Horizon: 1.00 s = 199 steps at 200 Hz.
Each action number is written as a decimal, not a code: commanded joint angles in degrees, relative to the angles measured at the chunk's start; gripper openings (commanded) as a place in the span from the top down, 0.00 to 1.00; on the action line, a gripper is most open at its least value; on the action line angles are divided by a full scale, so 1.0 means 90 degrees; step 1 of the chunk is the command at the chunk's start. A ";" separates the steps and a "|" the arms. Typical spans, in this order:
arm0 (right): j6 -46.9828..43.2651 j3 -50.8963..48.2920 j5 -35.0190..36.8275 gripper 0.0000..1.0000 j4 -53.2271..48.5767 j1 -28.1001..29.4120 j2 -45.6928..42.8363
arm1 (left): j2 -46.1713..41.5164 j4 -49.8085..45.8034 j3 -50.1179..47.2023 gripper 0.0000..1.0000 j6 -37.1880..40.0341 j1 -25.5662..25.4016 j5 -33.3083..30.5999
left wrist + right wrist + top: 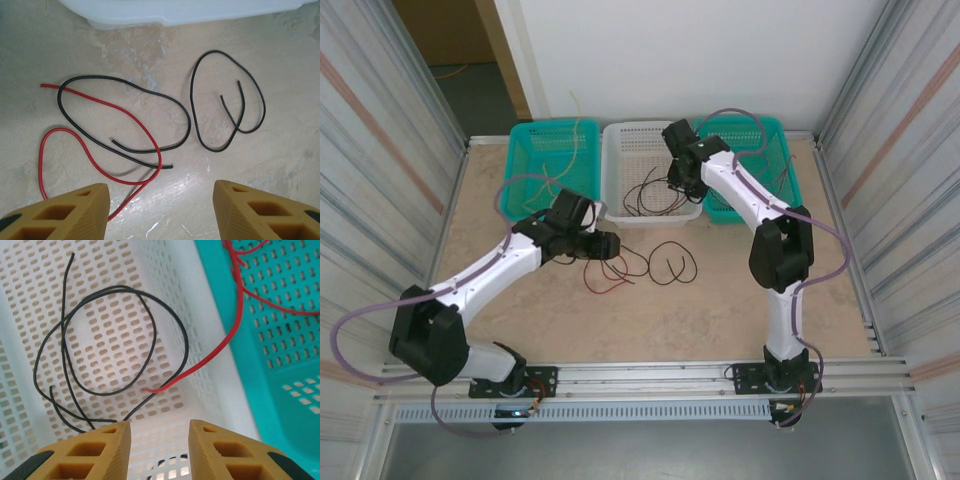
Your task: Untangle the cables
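On the table, a red cable [100, 150] lies crossed with a looped black cable [125, 115], and a second black cable [227, 100] curls apart to their right. My left gripper [162, 210] hovers open just short of them, nothing between its fingers; from above, this left gripper [603, 243] sits beside the table cables [620, 265]. My right gripper [160, 440] is open over the white basket [50, 285], above looped black cables [115, 340]. A red cable [210, 357] trails from the teal basket [280, 340] over the wall into the white one.
Three baskets line the back: a teal one [525, 160] holding pale yellow cables [575, 135], the white one [620, 140] and a teal one [775, 135]. The white basket's front wall [175, 10] stands just beyond the table cables. Metal walls close both sides.
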 commanded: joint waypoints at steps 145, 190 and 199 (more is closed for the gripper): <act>0.1634 0.1864 0.1044 0.77 -0.1284 0.0113 0.1991 | 0.0014 -0.0141 -0.0045 0.43 0.0311 -0.0061 0.0465; 0.1624 0.2071 0.1078 0.91 -0.1237 0.0121 0.2169 | -0.0120 -0.0161 -0.0079 0.44 0.0337 -0.0061 0.0450; 0.1557 0.2154 0.1047 0.95 -0.1227 0.0140 0.2168 | -0.0137 -0.0151 -0.0084 0.44 0.0346 -0.0061 0.0429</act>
